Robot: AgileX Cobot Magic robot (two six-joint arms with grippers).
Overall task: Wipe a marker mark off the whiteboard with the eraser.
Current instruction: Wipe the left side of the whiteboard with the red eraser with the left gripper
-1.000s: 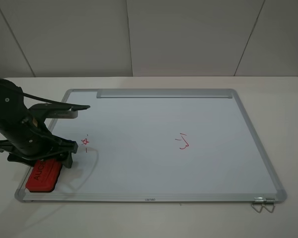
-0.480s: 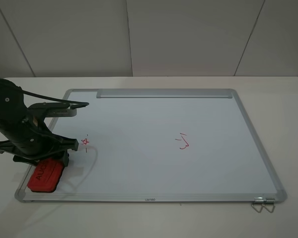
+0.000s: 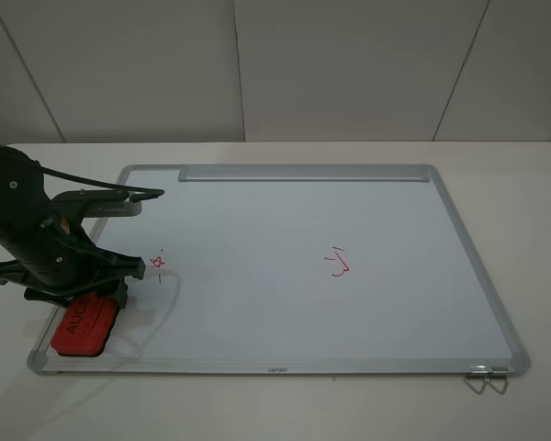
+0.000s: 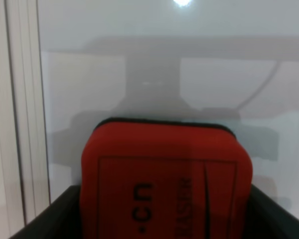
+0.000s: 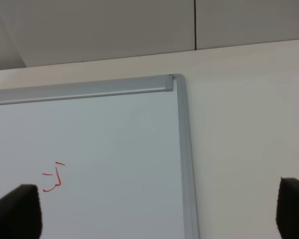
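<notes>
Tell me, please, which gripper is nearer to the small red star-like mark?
Left. The left gripper holds the eraser right beside the marker mark; the right gripper, outside the overhead view, faces the opposite corner of the whiteboard.

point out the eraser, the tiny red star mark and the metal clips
eraser (image 3: 84,331): high view, on its red top beside the lettering
star mark (image 3: 158,265): high view, centre of the tiny scribble
clips (image 3: 487,378): high view, on the metal loops

Whiteboard (image 3: 395,220) on table (image 3: 533,184). Eraser (image 3: 84,324) on near-left corner; mark (image 3: 158,265) near, behind and to its right; squiggle (image 3: 340,263) near centre; clips (image 3: 487,378) at near-right corner.
</notes>
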